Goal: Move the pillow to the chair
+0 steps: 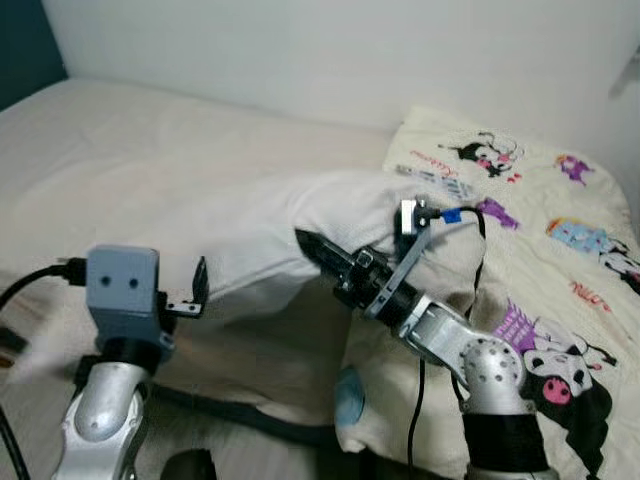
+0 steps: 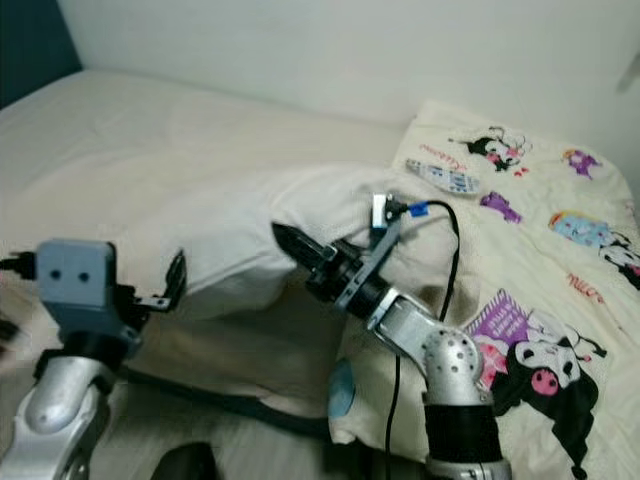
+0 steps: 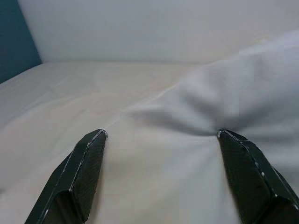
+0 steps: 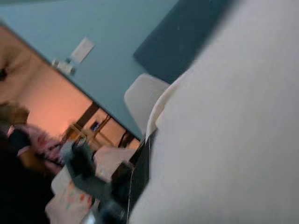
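Left of the pillow (image 1: 300, 235), the left gripper (image 3: 161, 154) is spread wide, its fingers straddling the pillow's near edge and holding nothing. The white pillow lies on the bed (image 1: 140, 150). At the pillow's right end, the right gripper (image 1: 315, 250) presses into its underside; whether it pinches cloth I cannot tell. Both should bite deep before lifting, or the soft cover may slip.

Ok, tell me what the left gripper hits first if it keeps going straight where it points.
Most likely the white pillow: the left gripper is open and aimed at its near side, with the bed sheet below; exact depth is unclear.
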You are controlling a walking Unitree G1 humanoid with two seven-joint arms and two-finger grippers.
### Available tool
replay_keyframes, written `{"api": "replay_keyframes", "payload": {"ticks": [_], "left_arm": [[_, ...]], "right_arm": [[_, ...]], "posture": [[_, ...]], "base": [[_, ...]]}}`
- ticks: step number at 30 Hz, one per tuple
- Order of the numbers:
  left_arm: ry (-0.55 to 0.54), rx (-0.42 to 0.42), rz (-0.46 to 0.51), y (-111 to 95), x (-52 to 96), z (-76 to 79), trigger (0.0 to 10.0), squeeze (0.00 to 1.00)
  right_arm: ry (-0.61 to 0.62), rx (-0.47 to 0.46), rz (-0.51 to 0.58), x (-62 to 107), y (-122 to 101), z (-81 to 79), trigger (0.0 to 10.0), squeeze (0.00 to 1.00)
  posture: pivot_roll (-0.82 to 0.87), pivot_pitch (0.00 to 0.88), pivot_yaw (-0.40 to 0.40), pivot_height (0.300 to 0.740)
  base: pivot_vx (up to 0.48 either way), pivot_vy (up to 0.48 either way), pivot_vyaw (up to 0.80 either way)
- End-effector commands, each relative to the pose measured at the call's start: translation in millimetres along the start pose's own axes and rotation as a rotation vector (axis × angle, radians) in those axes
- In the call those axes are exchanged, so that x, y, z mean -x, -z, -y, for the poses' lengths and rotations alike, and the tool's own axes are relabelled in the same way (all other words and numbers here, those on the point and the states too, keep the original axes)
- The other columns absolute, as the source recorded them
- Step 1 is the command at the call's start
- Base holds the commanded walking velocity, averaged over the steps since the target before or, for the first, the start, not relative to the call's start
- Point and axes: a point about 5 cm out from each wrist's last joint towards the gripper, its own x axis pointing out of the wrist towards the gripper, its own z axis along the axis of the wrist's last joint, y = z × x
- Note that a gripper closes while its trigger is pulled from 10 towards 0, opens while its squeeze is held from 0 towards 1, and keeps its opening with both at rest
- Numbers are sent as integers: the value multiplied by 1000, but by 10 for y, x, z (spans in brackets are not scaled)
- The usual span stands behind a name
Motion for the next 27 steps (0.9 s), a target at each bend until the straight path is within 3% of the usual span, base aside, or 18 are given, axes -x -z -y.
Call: {"api": "replay_keyframes", "payload": {"ticks": [1, 4, 5, 7, 12, 18, 27], "left_arm": [[2, 29, -19, 40, -22, 42, 10000, 0], [14, 75, -41, 70, -27, 148, 10000, 0], [14, 75, -41, 70, -27, 148, 10000, 0], [21, 118, -89, 135, 26, 277, 10000, 0], [21, 151, -140, 190, 140, 403, 10000, 0], [49, 181, -154, 201, 235, 462, 10000, 0], [81, 148, -156, 255, 196, 498, 10000, 0]], "right_arm": [[-67, 32, 10, 26, -28, -113, 0, 0], [107, 74, -8, 199, 66, 196, 0, 0], [107, 74, -8, 199, 66, 196, 0, 0], [227, 154, -34, 254, 149, 320, 0, 0], [244, 230, -176, 260, 390, 242, 0, 0], [244, 220, -178, 270, 372, 231, 0, 0], [243, 232, -161, 261, 405, 272, 0, 0]], "posture": [[47, 0, -95, 481], [53, 0, -98, 496], [53, 0, -98, 496], [62, 0, -105, 510], [81, 0, -120, 534], [89, 0, -125, 559], [85, 0, -119, 592]], "base": [[0, 0, 0], [0, 0, 0], [0, 0, 0], [0, 0, 0], [0, 0, 0], [0, 0, 0], [0, 0, 0]]}}
